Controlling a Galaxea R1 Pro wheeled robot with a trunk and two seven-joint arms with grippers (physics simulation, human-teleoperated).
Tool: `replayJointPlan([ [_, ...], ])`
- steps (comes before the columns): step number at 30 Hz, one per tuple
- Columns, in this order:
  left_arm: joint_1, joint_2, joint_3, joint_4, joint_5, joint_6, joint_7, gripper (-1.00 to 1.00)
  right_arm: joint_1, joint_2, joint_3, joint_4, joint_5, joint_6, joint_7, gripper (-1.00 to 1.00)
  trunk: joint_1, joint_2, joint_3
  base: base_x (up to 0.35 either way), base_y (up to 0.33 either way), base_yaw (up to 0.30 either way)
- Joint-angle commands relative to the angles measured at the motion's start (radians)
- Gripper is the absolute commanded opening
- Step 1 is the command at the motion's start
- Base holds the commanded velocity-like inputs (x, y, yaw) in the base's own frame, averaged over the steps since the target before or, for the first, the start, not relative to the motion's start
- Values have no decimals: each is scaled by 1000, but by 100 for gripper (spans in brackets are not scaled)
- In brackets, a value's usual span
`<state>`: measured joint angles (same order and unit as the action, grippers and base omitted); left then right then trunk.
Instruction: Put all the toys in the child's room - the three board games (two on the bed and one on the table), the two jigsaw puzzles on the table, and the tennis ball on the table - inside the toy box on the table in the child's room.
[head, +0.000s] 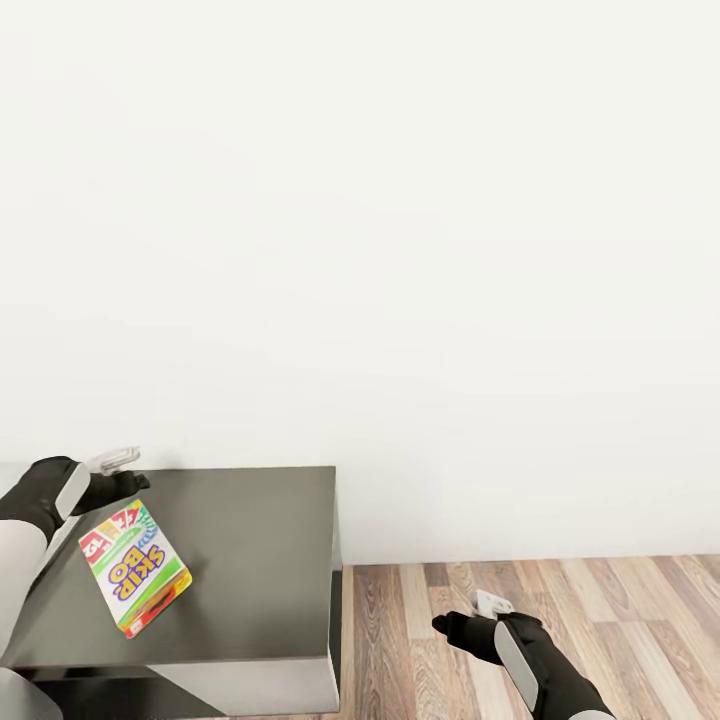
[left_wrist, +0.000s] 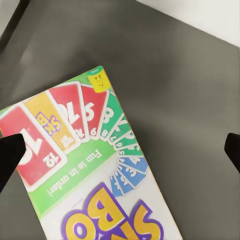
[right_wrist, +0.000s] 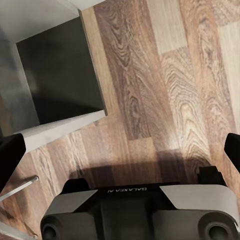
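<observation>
"SKIP BO" is read on the glossy flat board game (head: 134, 568) lying on the table (head: 260, 540); both grippers, left gripper (left_wrist: 120, 150) and right gripper (right_wrist: 120, 150), are seen spread wide, holding nothing.

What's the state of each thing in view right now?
SKIP BO box: lying flat, face up, on the dark grey table section, not gripped.
Left gripper: open, above the box's far end; fingers spread wide in the left wrist view.
Right gripper: open, empty, over the wood floor beside the table.
</observation>
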<state>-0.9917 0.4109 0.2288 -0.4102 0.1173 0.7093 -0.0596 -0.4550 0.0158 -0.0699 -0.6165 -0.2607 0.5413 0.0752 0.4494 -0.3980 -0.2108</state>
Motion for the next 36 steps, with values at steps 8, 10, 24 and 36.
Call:
replayJointPlan([
  [8, -1, 0, 3, -1, 5, 6, -1, 100, -1, 2, -7, -2, 1, 5, 5, 100, 1, -2, -2, 0, 0, 118],
  [10, -1, 0, 3, -1, 5, 6, -2, 100, -1, 2, -7, -2, 1, 5, 5, 100, 1, -2, -3, 0, 0, 255],
  [24, 1, -1, -2, -9, 4, 5, -6, 100, -1, 1, -6, -2, 1, 5, 5, 100, 1, -2, -4, 57, 0, 81],
  [36, 1, -3, -5, -9, 4, 5, -5, 100, -1, 2, -6, -1, 0, 5, 5, 100, 1, -2, -4, 118, 37, 1],
])
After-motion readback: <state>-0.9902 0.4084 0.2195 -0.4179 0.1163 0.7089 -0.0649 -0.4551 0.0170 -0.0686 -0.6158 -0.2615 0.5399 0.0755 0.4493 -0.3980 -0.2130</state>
